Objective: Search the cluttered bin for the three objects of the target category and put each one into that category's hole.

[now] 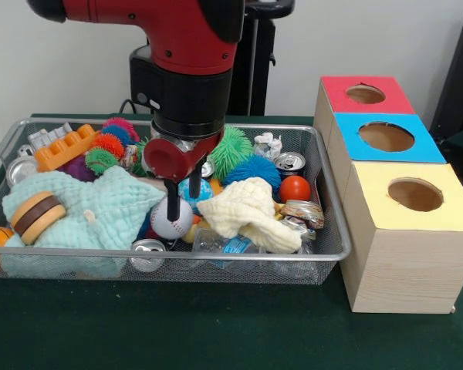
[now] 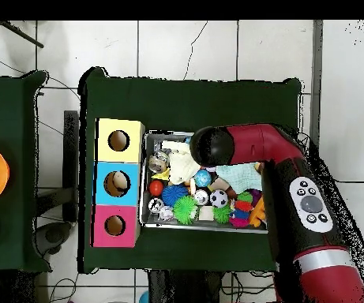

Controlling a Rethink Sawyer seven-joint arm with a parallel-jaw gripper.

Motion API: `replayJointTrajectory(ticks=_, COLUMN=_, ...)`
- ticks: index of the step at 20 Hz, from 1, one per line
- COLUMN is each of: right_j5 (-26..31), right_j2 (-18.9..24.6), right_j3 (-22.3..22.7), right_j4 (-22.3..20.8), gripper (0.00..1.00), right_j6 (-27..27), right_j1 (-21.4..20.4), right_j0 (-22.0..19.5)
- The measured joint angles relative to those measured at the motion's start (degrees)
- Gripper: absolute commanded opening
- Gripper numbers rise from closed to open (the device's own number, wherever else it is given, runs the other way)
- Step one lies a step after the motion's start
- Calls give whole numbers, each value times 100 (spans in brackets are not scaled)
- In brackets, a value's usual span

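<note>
A silver wire-mesh bin (image 1: 336,239) holds a mint-green cloth (image 1: 100,212), a cream cloth (image 1: 247,212), a white baseball with red stitching (image 1: 172,219), a red ball (image 1: 295,188), and green (image 1: 233,148) and blue (image 1: 253,169) spiky balls. Beside the bin, wood-grain boxes have red (image 1: 336,92), blue (image 1: 355,139) and yellow (image 1: 378,185) tops.

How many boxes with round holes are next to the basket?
3, in a row beside the basket: the red-topped box farthest from the camera, the blue-topped box in the middle, and the yellow-topped box nearest. None seems hidden.
</note>
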Motion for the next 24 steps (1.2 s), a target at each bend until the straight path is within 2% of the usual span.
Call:
replayJointTrajectory(ticks=18, right_j5=-732, right_j2=-485, right_j3=767, right_j4=341, gripper=100, right_j6=4, right_j1=34, right_j0=191)
replayJointTrajectory(ticks=24, right_j5=-765, right_j2=-598, right_j3=963, right_j4=665, gripper=100, right_j6=5, right_j1=-31, right_j0=332)
